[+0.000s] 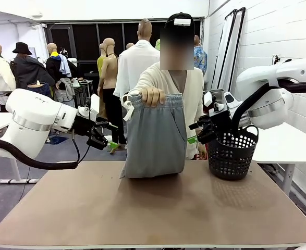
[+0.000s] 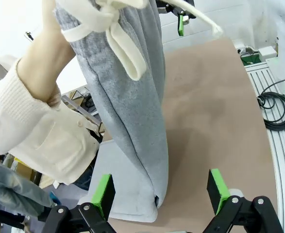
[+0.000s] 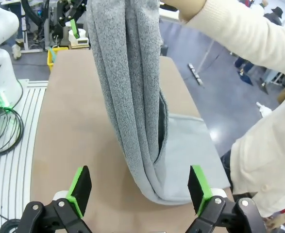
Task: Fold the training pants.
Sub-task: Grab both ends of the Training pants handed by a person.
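At the table's (image 1: 142,219) far edge the training pants (image 1: 155,138) hang doubled from a person's hand (image 1: 153,96), left gripper (image 2: 160,193) and right gripper (image 3: 140,187) flanking wide open and empty; bunched layers risk an uneven pinch.

Tally:
- training pants (image 1: 155,138): one pair, mid-table
- black mesh basket (image 1: 233,153): one, at the pants' 3 o'clock
- grippers: two, left gripper (image 1: 105,139) at 9 o'clock, right gripper (image 1: 195,134) at 3 o'clock
- person's hand (image 1: 153,96): one, at 12 o'clock
- table (image 1: 153,213): one
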